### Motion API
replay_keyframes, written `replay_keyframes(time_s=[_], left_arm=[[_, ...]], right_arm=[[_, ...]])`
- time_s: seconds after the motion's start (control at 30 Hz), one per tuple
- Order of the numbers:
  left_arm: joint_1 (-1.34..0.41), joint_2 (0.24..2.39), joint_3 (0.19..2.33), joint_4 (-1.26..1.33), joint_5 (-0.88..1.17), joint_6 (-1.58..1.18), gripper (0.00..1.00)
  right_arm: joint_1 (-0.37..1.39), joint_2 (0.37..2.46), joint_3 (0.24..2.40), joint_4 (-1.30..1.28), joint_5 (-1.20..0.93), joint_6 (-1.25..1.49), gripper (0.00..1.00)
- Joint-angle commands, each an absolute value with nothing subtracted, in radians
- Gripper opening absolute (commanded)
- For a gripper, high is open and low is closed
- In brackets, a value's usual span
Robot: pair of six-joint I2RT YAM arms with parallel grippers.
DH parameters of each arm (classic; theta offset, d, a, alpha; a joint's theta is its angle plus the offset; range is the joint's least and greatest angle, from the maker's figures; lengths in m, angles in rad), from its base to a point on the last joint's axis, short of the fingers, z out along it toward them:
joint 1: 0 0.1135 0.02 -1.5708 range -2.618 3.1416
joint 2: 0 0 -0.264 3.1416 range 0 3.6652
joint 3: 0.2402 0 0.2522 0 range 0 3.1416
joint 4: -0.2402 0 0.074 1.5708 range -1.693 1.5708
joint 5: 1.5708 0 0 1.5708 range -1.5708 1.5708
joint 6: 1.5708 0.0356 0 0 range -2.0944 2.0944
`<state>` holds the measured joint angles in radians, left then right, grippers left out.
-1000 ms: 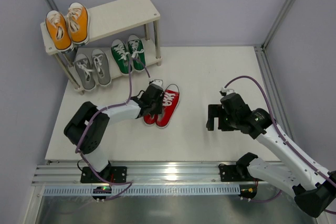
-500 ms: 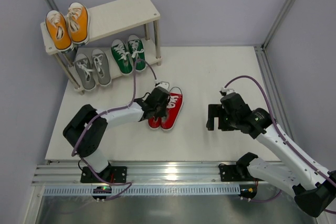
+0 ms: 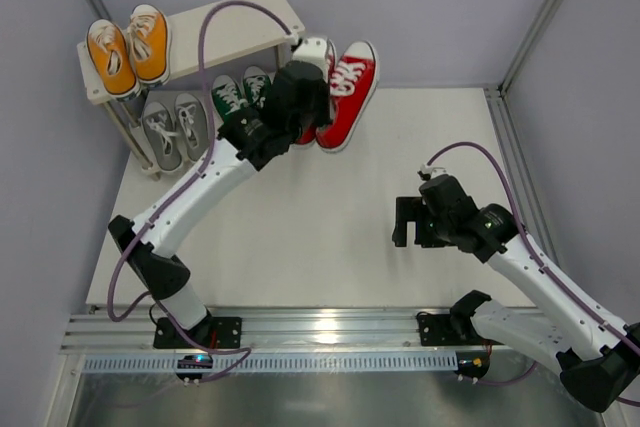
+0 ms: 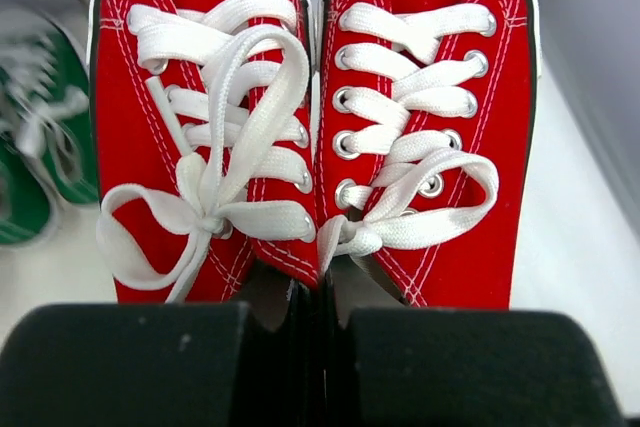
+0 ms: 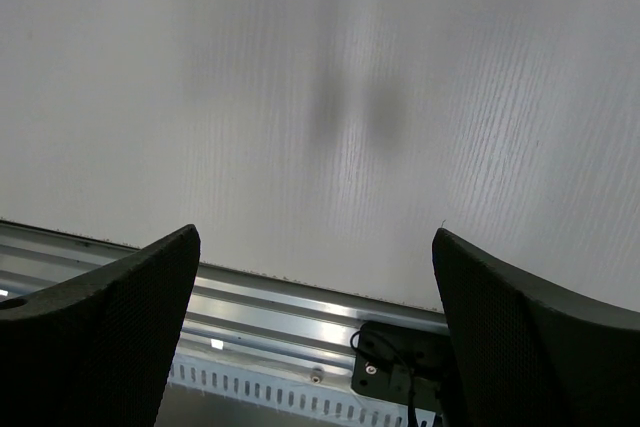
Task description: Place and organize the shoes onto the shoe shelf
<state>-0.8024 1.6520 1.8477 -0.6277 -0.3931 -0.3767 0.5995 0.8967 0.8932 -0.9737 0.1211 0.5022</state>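
Note:
My left gripper (image 3: 300, 99) is shut on the red pair of shoes (image 3: 349, 93), pinching their inner sides together. It holds them in the air by the right end of the shoe shelf (image 3: 235, 32). The left wrist view is filled by the red shoes (image 4: 420, 97), side by side with white laces, and the left gripper (image 4: 322, 317) is closed at their heel end. An orange pair (image 3: 128, 47) sits on the top tier at the left. On the lower tier are a grey pair (image 3: 175, 129) and a green pair (image 3: 238, 95), the green partly behind my arm. My right gripper (image 3: 412, 224) hovers open over the table's right side.
A metal rail (image 3: 320, 332) runs along the table's near edge and also shows under the open right gripper (image 5: 315, 237). Grey walls and frame posts (image 3: 535, 17) close in the back and the sides. The right half of the shelf's top board is bare.
The left gripper closed on the red pair on the table, then lifted it up and back to the shelf's right end. The right arm has not moved.

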Motion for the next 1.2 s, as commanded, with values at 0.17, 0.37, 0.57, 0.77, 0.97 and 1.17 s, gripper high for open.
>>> replay_keyframes(time_s=[0.17,0.37,0.57,0.77,0.97,1.17], left_arm=[[-0.672,1.81,2.393,-0.533,-0.664,-0.187,0.0],[-0.499,1.874,2.488,-0.388,-0.681,-0.158,0.0],[-0.356,1.937,2.539,-0.37,-0.623,-0.225,0.0],[-0.264,1.967,2.517,-0.38,-0.566,-0.345,0.0],[-0.262,1.986,2.53,-0.354,-0.568,-0.327,0.0],[-0.256,2.002,2.508,-0.356,-0.542,-0.337,0.0]], right_arm=[[0.603,0.897,0.966,-0.985,0.149,0.489,0.98],[0.604,0.917,1.006,-1.008,0.167,0.476,0.98],[0.604,0.939,1.006,-1.006,0.164,0.465,0.98],[0.604,0.977,1.022,-0.986,0.152,0.449,0.98],[0.603,1.043,1.055,-0.968,0.143,0.43,0.98],[0.604,1.083,1.075,-0.959,0.137,0.419,0.98]])
